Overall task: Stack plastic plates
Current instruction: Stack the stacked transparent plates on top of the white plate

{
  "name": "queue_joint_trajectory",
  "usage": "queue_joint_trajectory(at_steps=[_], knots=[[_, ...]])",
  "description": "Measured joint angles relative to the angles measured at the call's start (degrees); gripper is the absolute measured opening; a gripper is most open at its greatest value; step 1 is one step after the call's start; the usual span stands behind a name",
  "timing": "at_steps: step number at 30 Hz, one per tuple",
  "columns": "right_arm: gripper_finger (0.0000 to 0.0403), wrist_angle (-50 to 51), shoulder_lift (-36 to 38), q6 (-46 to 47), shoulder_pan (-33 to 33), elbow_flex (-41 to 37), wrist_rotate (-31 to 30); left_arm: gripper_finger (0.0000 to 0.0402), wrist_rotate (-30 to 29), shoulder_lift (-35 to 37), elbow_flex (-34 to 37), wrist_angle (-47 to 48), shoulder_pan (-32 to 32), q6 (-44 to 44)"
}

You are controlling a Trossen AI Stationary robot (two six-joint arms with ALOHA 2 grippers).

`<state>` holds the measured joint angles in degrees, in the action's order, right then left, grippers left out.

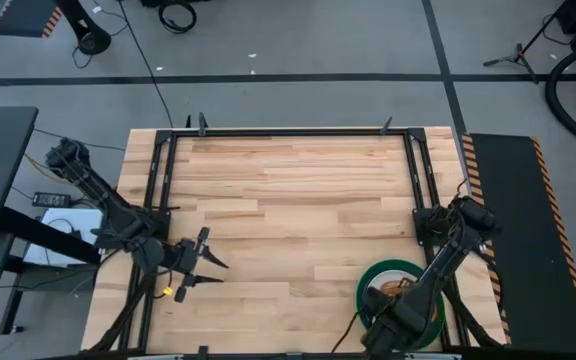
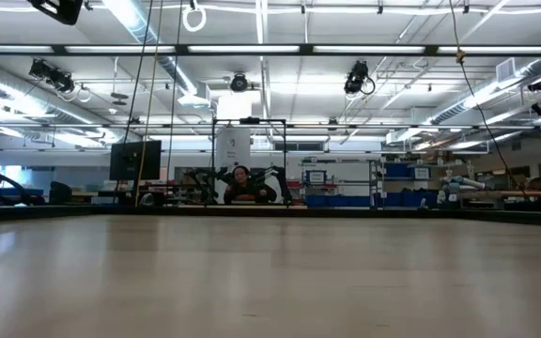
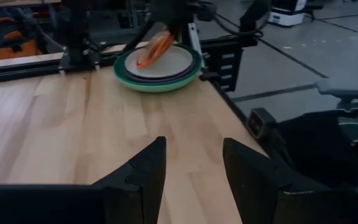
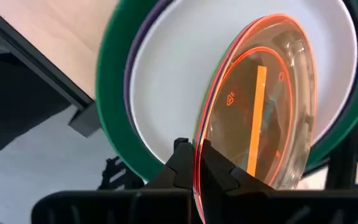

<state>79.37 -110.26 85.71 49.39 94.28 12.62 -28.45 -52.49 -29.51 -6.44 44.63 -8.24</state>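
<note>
The stack (image 1: pixel 392 285) sits at the bench's (image 1: pixel 288 200) near right corner, nearly finished. The right gripper (image 4: pixel 197 163) pinches an orange-pink plate (image 4: pixel 260 106) tilted over it, not yet laid flat. The left gripper (image 3: pixel 194 168) waits released near the left edge.

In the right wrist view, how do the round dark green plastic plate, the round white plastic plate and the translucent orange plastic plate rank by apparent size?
1. Dark green plastic plate, widest rim, partly cropped.
2. White plastic plate, lying inside it.
3. Translucent orange plastic plate, held tilted on edge in the right gripper; being nearer the camera, it looks larger than it is, so this rank is safe.
</note>
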Motion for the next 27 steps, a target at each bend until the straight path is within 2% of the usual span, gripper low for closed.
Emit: queue_joint_trajectory(at_steps=[11,17,21,27], knots=[[0.0011,1.6,0.0,-0.1,-0.1,0.0,-6.4,0.0166,0.0,0.0,0.0,0.4,-9.2,1.2],[0.0015,0.4,-0.1,1.3,-0.1,-0.1,-5.6,0.0166,0.0,0.0,0.0,0.5,-12.6,1.6],[0.0034,-0.4,-0.2,-0.1,-0.1,-0.2,-5.5,0.0166,0.0,0.0,0.0,0.7,-13.0,1.6],[0.0086,-0.4,-0.2,-1.6,0.0,-0.3,-5.3,0.0166,1.5,0.7,0.0,4.1,-13.0,-0.7]])
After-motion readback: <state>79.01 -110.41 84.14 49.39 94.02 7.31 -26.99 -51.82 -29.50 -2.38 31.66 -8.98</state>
